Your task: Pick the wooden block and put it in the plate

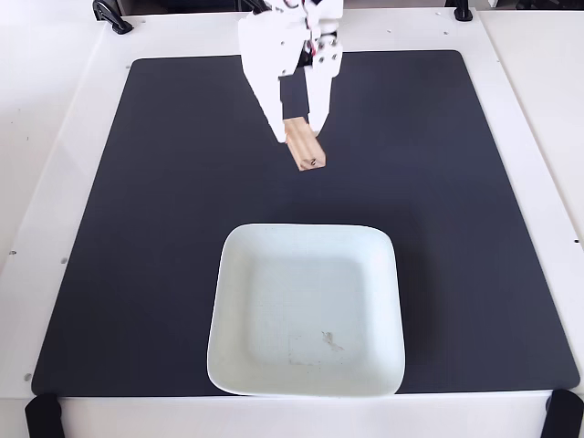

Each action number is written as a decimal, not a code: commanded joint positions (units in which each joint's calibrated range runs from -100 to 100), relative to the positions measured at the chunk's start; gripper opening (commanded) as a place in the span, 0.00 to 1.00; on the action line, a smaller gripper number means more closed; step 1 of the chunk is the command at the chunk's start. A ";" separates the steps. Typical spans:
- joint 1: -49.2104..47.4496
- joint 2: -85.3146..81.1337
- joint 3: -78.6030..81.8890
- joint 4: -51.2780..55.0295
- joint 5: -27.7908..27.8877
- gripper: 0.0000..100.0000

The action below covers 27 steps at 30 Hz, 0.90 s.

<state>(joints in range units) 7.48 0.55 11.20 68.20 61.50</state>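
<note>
The fixed view shows my white gripper (297, 135) near the top centre, shut on the wooden block (306, 151). The small tan block pokes out below the fingers, its marked end pointing toward the camera, and it seems to hang slightly above the black mat. The plate (235, 274), a large pale mint square with rounded corners, lies below the block at the lower centre. A gap of bare mat separates the block from the plate's far rim.
A black mat (137, 228) covers most of the white table (36, 182). Black clamps (111, 16) sit at the table corners. The arm's body enters from the top edge.
</note>
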 commanded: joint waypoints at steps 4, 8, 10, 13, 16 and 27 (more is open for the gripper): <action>-2.00 -10.04 -1.62 -0.99 -4.27 0.01; -4.57 -10.04 -1.62 -8.14 -8.22 0.01; -5.69 -9.03 -1.17 -13.45 -9.93 0.01; -6.48 -5.38 -1.71 -20.61 -11.32 0.01; -6.14 -0.55 -1.71 -28.74 -11.64 0.01; -4.46 10.29 -1.71 -41.20 -11.69 0.01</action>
<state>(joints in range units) 3.24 10.68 11.20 28.83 49.92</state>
